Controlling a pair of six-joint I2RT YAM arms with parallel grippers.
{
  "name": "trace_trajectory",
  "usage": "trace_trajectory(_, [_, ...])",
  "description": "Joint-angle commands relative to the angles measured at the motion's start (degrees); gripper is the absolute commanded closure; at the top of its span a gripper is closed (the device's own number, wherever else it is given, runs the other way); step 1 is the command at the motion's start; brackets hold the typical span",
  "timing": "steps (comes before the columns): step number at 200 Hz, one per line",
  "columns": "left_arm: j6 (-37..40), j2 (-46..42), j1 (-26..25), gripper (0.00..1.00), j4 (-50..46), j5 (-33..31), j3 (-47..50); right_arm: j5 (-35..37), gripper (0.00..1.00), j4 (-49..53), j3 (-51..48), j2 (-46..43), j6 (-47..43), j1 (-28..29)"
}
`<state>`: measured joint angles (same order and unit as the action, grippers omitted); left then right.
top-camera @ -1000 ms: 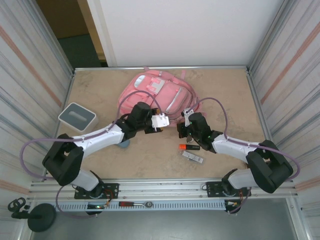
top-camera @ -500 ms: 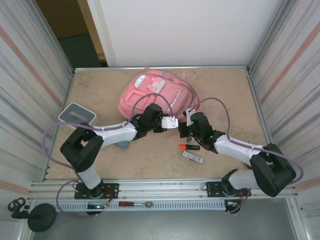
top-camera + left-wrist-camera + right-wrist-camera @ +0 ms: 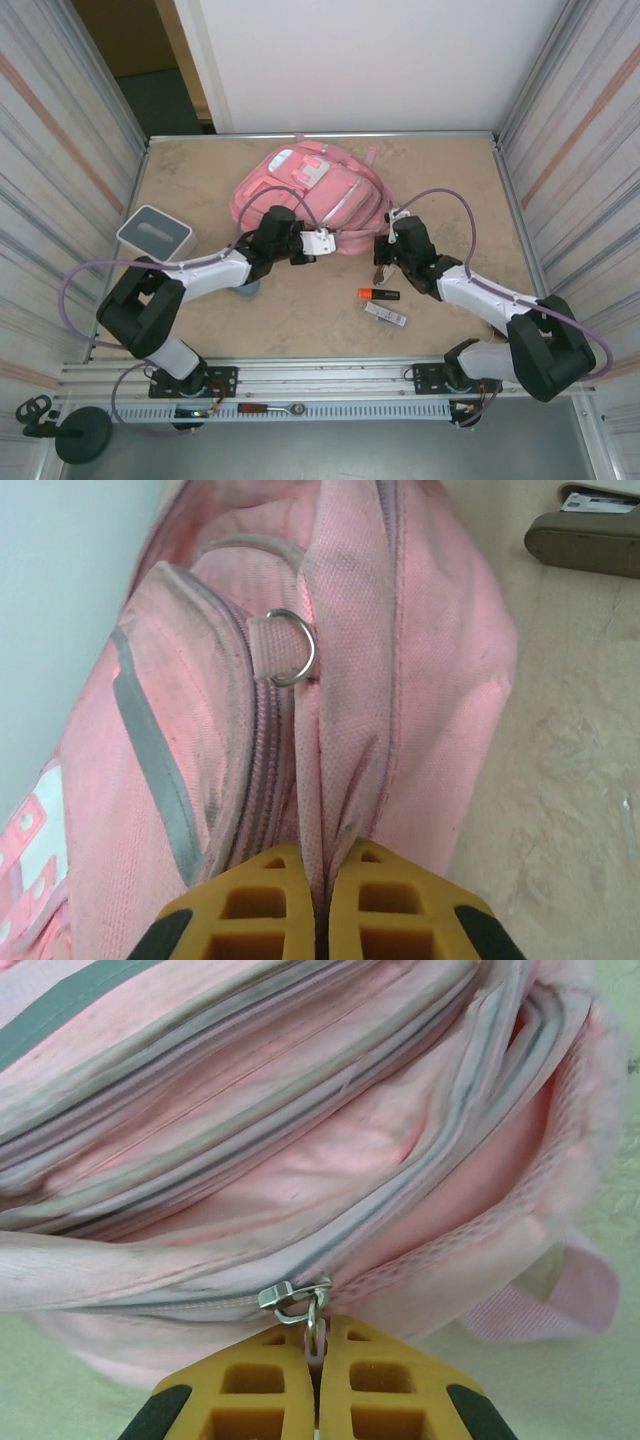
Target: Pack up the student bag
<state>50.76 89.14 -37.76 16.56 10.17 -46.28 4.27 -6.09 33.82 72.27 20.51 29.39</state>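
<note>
The pink student bag (image 3: 318,190) lies at the back middle of the table, its front pockets facing up. My left gripper (image 3: 327,243) is at the bag's near edge, shut on a fold of its pink fabric (image 3: 322,810) beside a zip and a metal D-ring (image 3: 291,647). My right gripper (image 3: 384,262) is at the bag's near right corner. Its yellow fingers (image 3: 270,1385) are shut on the pull tab of a metal zip slider (image 3: 292,1298). Beyond the slider the zip gapes, showing pink lining (image 3: 330,1160).
A grey-and-white box (image 3: 153,232) sits at the left. An orange highlighter (image 3: 378,294) and a small silver item (image 3: 386,313) lie on the table in front of my right arm. A blue object (image 3: 247,289) peeks out under my left forearm. Metal walls enclose the table.
My left gripper has closed on the bag's fabric after reaching right and drawing back left. My right gripper has moved a little right and back with the zip pull.
</note>
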Motion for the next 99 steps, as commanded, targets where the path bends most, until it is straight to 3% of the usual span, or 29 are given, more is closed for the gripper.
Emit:
trace_trajectory(1, [-2.47,-4.18,5.53,1.00,3.25,0.04,0.99,-0.79,1.00,1.65,1.22,2.10,-0.71,-1.55])
trace_trajectory(29, [-1.61,-2.96,7.76,1.00,1.84,-2.19,1.98,-9.57,1.00,-2.45,3.23,5.74,-2.11,-0.12])
trace_trajectory(38, [-1.46,-2.98,7.79,0.91,1.57,-2.67,2.48,-11.14,1.00,-2.97,4.04,6.97,-2.40,0.53])
trace_trajectory(56, [-3.06,-4.45,7.58,0.62,-0.85,-1.66,2.65,-12.94,1.00,-4.29,5.22,8.92,-2.16,1.60])
trace_trajectory(99, [-7.12,-10.74,4.11,0.28,-5.59,1.35,3.04,-14.45,1.00,-5.15,7.70,11.54,-1.12,3.93])
